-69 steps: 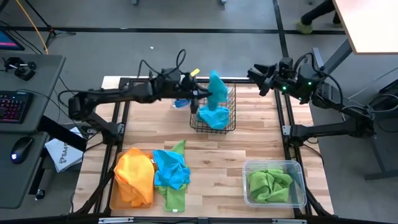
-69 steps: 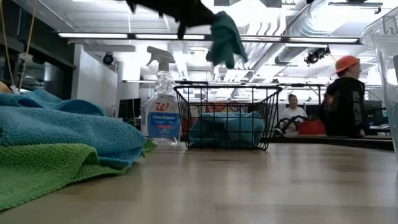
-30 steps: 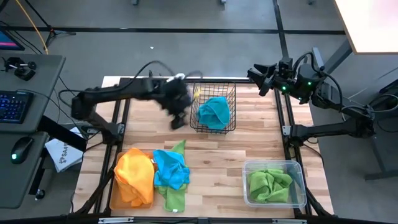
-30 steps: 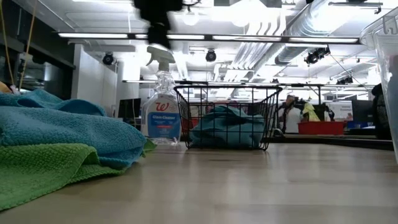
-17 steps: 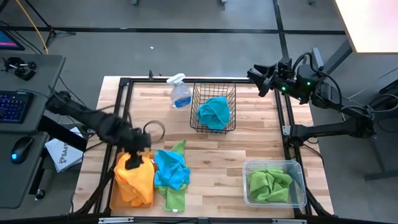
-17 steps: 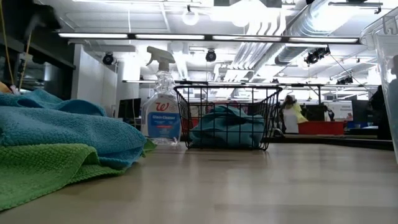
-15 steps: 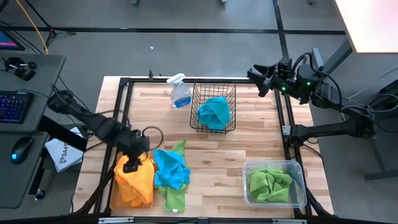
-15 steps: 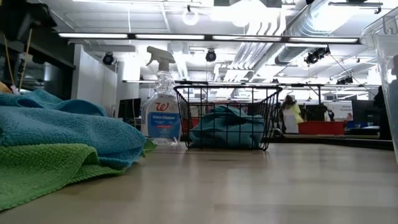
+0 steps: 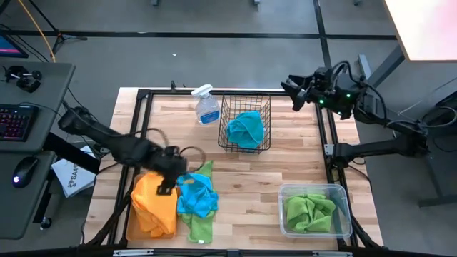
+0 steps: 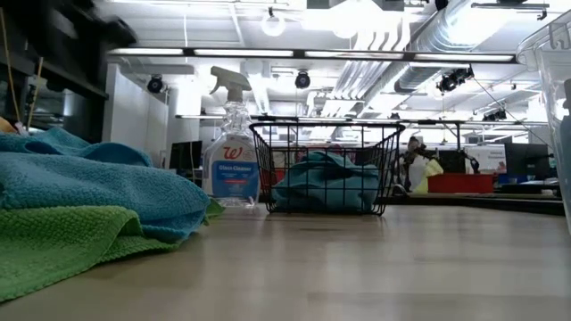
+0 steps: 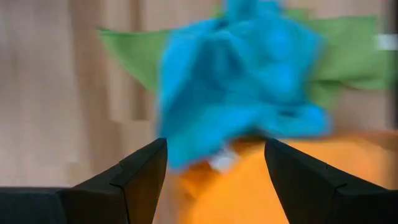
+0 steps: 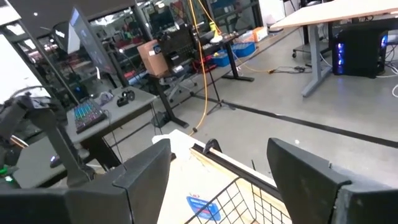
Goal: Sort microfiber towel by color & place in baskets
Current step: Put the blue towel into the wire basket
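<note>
- Microfiber towels lie sorted in part: an orange towel (image 9: 153, 203) on the flat tray (image 9: 130, 230) at the counter's near-left corner, a blue towel (image 9: 196, 194) over a green towel (image 9: 202, 221) just beside it.
- Another blue towel (image 9: 246, 127) sits in the wire basket (image 9: 244, 125) near the far edge; a green one (image 9: 308, 211) fills the clear tub (image 9: 314, 210) at the near-right corner.
- Left end effector (image 9: 167, 187) hangs over the orange and blue pile, fingers spread, holding nothing.
- Right end effector (image 9: 291, 93) waits off the far-right corner, fingers spread.
- Spray bottle (image 9: 206, 106) stands beside the basket.
</note>
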Robot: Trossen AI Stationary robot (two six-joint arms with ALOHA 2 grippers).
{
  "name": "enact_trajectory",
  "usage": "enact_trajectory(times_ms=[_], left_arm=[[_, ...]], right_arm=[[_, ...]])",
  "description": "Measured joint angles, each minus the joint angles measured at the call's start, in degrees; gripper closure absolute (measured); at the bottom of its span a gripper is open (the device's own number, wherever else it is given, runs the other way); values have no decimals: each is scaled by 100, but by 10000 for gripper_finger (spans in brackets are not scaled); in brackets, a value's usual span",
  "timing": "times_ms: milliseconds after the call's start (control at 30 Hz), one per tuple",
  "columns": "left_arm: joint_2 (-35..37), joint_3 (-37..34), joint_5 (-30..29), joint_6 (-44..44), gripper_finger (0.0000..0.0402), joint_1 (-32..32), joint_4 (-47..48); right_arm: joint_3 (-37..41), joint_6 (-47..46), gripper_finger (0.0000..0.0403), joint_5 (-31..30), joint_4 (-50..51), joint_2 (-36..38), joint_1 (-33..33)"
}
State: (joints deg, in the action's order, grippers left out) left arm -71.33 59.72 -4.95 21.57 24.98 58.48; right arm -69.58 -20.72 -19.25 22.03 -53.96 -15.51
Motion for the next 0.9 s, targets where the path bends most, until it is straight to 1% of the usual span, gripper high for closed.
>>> enact_trajectory(times_ms=[100,167,300,433,600,667,733,767,800,900], left_arm=[[-444,-2,-16,-641,145,-574,-24],[-725,-2,44,-996,145,-850,-81],[-1223,-2,590,-1579,145,-1149,-431],[-1557,-2,900,-1617,145,-1212,-635],[-1941,-2,922,-1416,146,-1216,-751],[-2106,-2,926,-1330,156,-1215,-723],[-2252,-2,940,-1249,182,-1196,-667],[-2296,-2,940,-1152,204,-1181,-620],[-2331,-2,950,-1069,233,-1172,-562],[-2350,-6,1186,-799,356,-1166,-381]], right_arm=[[0,-18,139,13,8,-139,0],[0,-17,139,66,14,-227,0],[0,29,139,101,57,-367,0],[0,43,139,103,186,-379,0],[0,104,139,105,358,-280,0],[0,171,139,126,376,-230,0],[0,174,139,128,386,-185,0],[0,175,139,127,388,-159,0],[0,189,139,127,386,-129,0],[0,332,139,127,383,-32,0]])
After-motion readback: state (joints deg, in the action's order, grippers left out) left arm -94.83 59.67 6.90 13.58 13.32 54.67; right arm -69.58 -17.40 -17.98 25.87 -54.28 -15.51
